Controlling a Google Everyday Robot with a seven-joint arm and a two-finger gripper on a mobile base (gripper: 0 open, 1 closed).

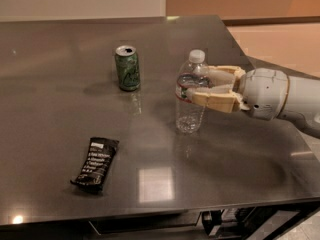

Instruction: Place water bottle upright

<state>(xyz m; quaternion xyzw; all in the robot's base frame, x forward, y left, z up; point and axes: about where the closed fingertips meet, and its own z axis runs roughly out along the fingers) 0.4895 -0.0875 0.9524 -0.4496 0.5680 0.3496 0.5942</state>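
Observation:
The water bottle point(189, 115) is clear ribbed plastic with a white cap and a label with a red band. It stands upright, its base on the grey table point(60, 54), right of centre. My gripper point(200, 86) reaches in from the right. Its two tan fingers point(215, 100) sit on either side of the bottle at label height, closed against it. The white wrist housing point(262, 93) lies behind them.
A green soda can point(127, 68) stands upright to the left of the bottle, farther back. A black snack bar wrapper point(96, 164) lies flat near the table's front left. The table's right edge runs just under my arm.

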